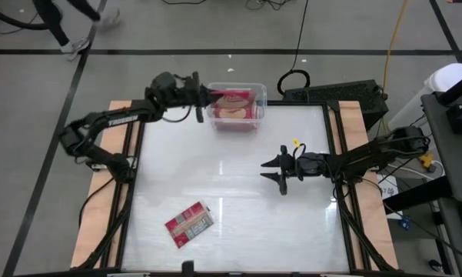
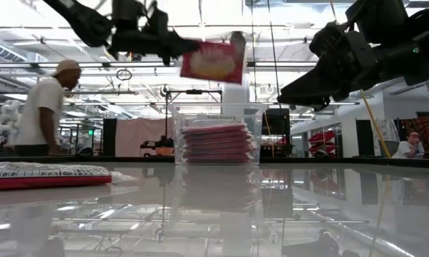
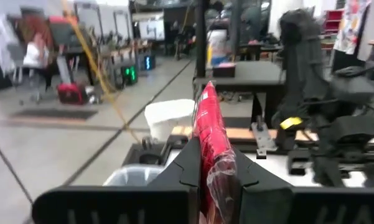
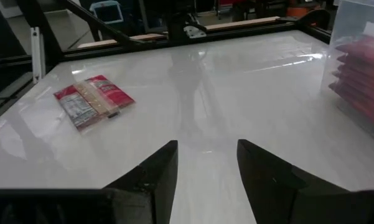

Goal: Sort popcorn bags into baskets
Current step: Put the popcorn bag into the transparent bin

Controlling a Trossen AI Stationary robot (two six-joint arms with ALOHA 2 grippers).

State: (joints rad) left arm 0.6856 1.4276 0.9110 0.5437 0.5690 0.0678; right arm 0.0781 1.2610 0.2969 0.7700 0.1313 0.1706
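My left gripper [image 1: 203, 95] is at the table's far edge, shut on a red popcorn bag [image 2: 213, 62] that it holds in the air above the clear bin [image 1: 258, 115]. Several red bags [image 2: 218, 143] lie stacked flat inside the bin. One more bag [image 1: 189, 224] lies flat on the table near the near edge, back side up; the right wrist view shows it too [image 4: 93, 101]. My right gripper [image 1: 280, 171] hovers open over the table's right middle, touching nothing. My left gripper pinches the bag between its two fingers [image 3: 187, 168], at the end [image 3: 208, 149] nearest the arm. The fingers reach in level from the table's left. The bag stands on edge, its popcorn face toward the near side, lifted clear above the bin.
The bin [image 2: 218, 135] stands at the far middle of the white table [image 1: 231, 192]. Wooden rails run along the left and right edges [image 1: 350, 138]. A person [image 2: 46, 107] stands in the room beyond the table; another [image 2: 412, 145] sits at the right.
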